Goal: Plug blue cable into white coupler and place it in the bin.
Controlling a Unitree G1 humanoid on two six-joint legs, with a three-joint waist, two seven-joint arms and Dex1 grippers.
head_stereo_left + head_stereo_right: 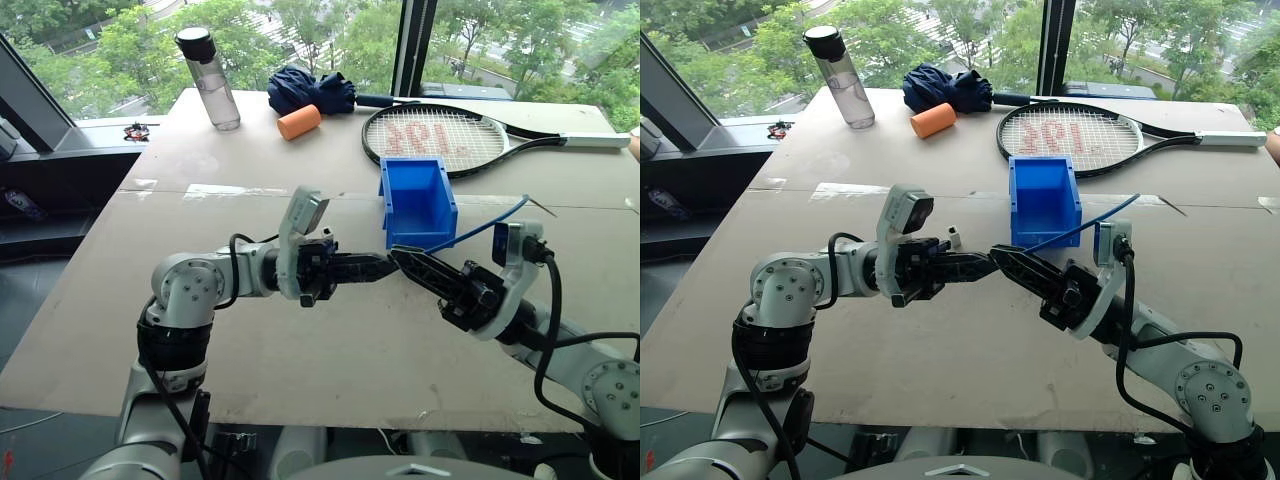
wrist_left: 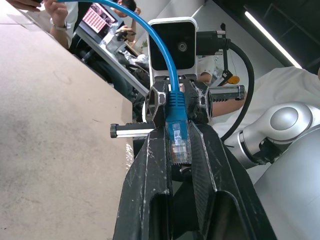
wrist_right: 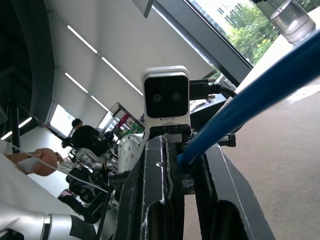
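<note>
The left hand and the right hand are seen tip to tip above the pale brown bench, the left pointing across toward the right and the right angled up toward the left.

In the left wrist view, the clear plug and blue boot of the thin bright blue cable are seen lying between the black fingers of the left hand, which are closed around it. Whether the plug is clamped by those fingers or merely lies between them cannot be told. Just beyond, the boot is flanked by the fingertips of the right hand.

In the right wrist view, the cable is seen passing between the two fingers of the right hand, which are drawn in tight on it. From that hand the cable rises in an arc over the bench, away from both hands.

A tiny white boxy plastic coupler is seen just beside the left hand, on its far side, near the wrist camera; whether it rests on the bench or is carried cannot be told.

The small bright blue open-top plastic bin stands on the bench just beyond the meeting fingertips, its cut-away front turned toward the hands.

Farther beyond the hands, a black-framed tennis racket, an orange foam cylinder, a dark blue folded cloth and a clear water bottle with a black cap are laid out.
</note>
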